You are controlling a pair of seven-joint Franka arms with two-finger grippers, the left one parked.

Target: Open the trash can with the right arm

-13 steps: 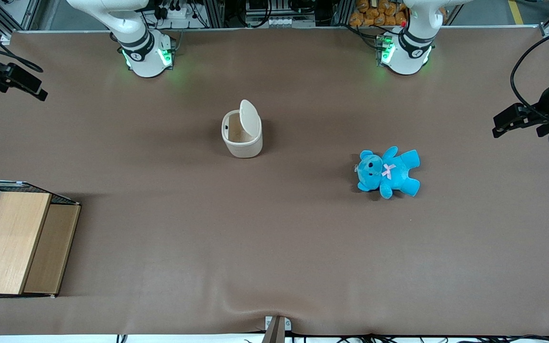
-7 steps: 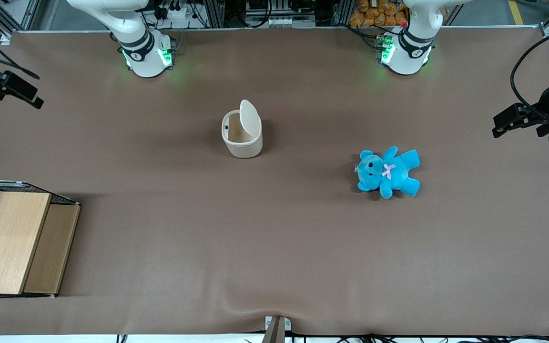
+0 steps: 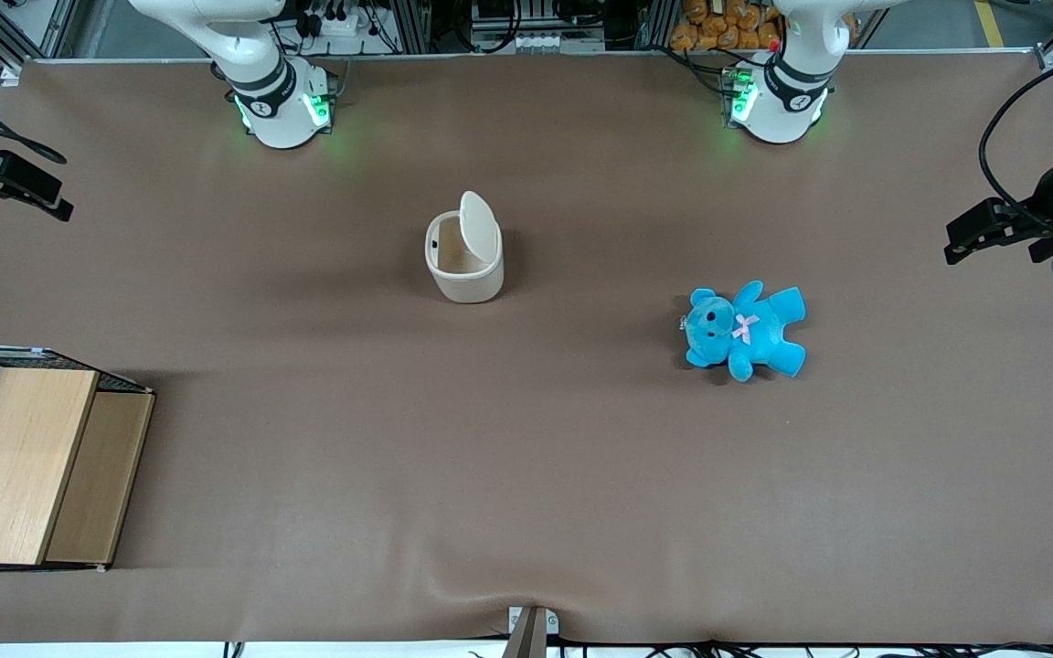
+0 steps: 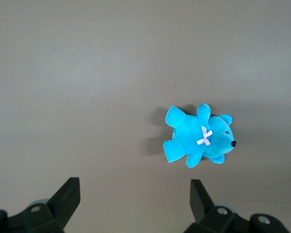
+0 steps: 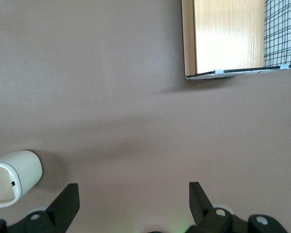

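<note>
The cream-white trash can (image 3: pixel 464 265) stands upright near the middle of the brown table, its flip lid (image 3: pixel 479 227) raised and its inside showing. It also shows in the right wrist view (image 5: pixel 12 177), its rim open. My right gripper (image 3: pixel 47 201) hovers high at the working arm's end of the table, well apart from the can. In the right wrist view the gripper (image 5: pixel 132 187) is open and empty, with bare table between its fingers.
A wood-panelled wire-mesh box (image 3: pixel 33 461) sits at the working arm's end, nearer the front camera than the can; it shows in the right wrist view too (image 5: pixel 230 36). A blue teddy (image 3: pixel 744 331) lies toward the parked arm's end, also in the left wrist view (image 4: pixel 199 141).
My right gripper has moved a little toward the front camera, about as far from the can as before. The can, its raised lid, the teddy and the box have not moved.
</note>
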